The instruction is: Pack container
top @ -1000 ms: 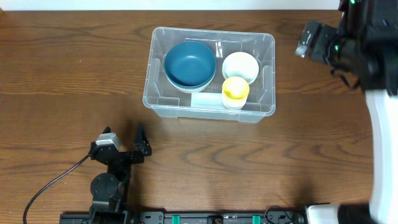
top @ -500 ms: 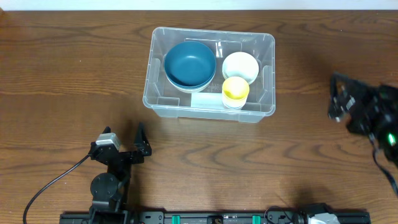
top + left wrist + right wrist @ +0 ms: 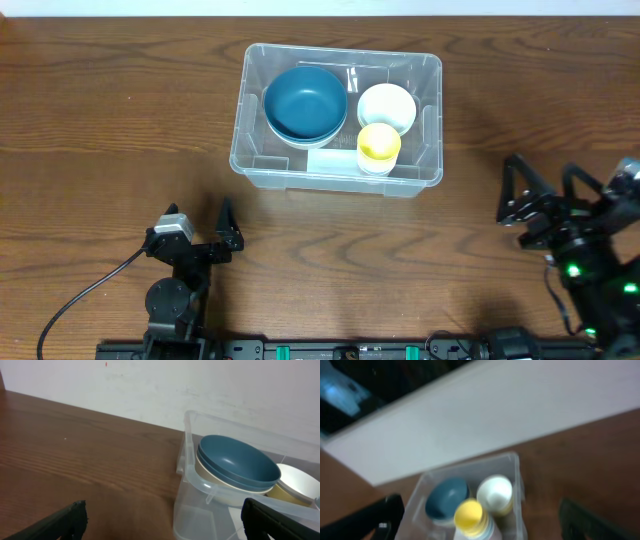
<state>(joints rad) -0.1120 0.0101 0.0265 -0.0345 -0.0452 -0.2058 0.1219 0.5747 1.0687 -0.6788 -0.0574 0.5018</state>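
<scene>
The clear plastic container (image 3: 430, 120) stands at the back middle of the table. It holds a stack of bowls with a dark blue one (image 3: 305, 102) on top, a white bowl (image 3: 387, 107) and a yellow bowl (image 3: 379, 144). It also shows in the left wrist view (image 3: 192, 480) and, blurred, in the right wrist view (image 3: 515, 467). My left gripper (image 3: 226, 228) is open and empty near the front left. My right gripper (image 3: 545, 192) is open and empty at the right, apart from the container.
A black cable (image 3: 85, 295) runs from the left arm's wrist to the front left. A white wall (image 3: 200, 385) lies behind the table's far edge.
My right arm has come down from the far right corner toward the front, to the right side of the table. The left arm and the bowls have not moved.
</scene>
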